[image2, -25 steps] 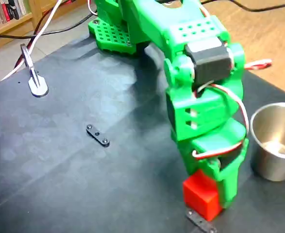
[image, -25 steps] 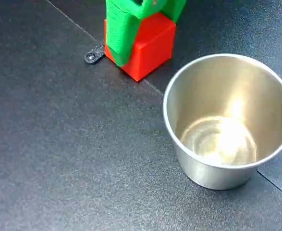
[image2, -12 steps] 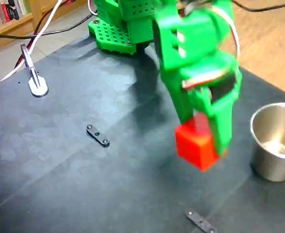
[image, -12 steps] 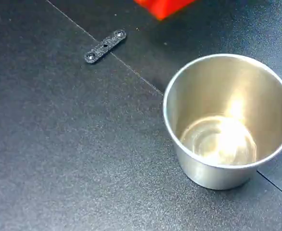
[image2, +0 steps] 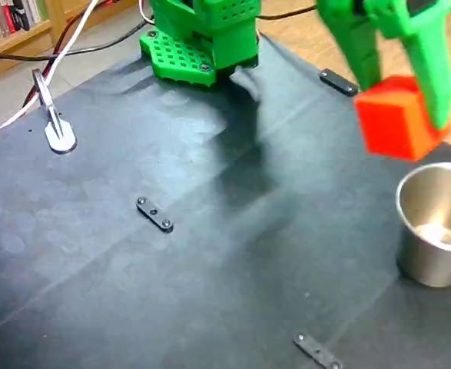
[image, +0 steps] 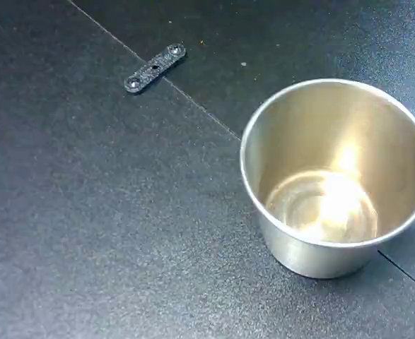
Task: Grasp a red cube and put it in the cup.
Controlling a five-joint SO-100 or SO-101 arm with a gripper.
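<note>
The red cube [image2: 395, 120] hangs in the air, held between the green fingers of my gripper [image2: 402, 115], which is shut on it. It sits above and slightly left of the steel cup [image2: 434, 224] in a fixed view. In the close fixed view the cup [image: 338, 176] stands upright at the right, and I see nothing inside it; neither cube nor gripper shows there.
The arm's green base [image2: 198, 38] stands at the back of the dark mat. Small black flat links lie on the mat [image2: 154, 214], [image2: 317, 352], [image2: 339, 81], [image: 154, 68]. A metal clamp [image2: 54, 123] and cables sit at the far left.
My gripper has lifted the cube off the mat and carried it up and right, toward the cup. The cube has left the close fixed view.
</note>
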